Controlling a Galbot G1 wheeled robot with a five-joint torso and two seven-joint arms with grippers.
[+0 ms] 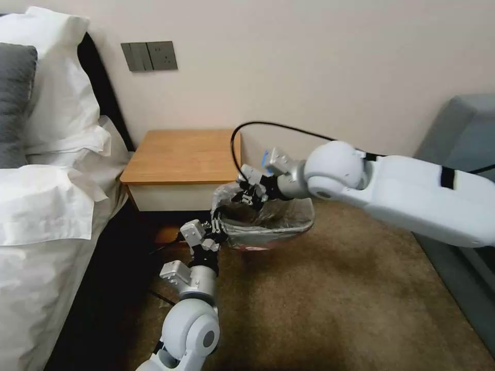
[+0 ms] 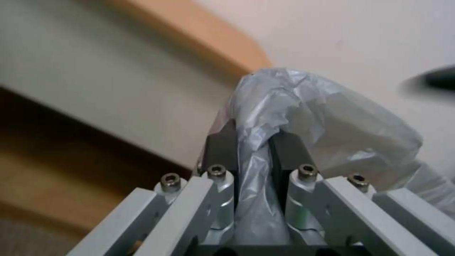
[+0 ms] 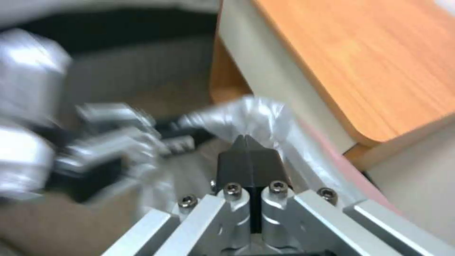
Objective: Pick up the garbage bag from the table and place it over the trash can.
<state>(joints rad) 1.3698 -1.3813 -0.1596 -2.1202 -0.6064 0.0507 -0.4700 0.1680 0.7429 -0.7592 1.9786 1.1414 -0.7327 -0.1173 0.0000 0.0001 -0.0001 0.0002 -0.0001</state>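
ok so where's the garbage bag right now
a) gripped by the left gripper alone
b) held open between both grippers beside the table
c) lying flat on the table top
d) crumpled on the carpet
a: the garbage bag hangs open beside the table, with the left gripper pinching its near edge and the right gripper shut on nothing over its opening, only the left jaws closed on plastic.

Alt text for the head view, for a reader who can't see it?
Only the left claw grips the garbage bag, holding it open above the carpet beside the table; a bed stands left.
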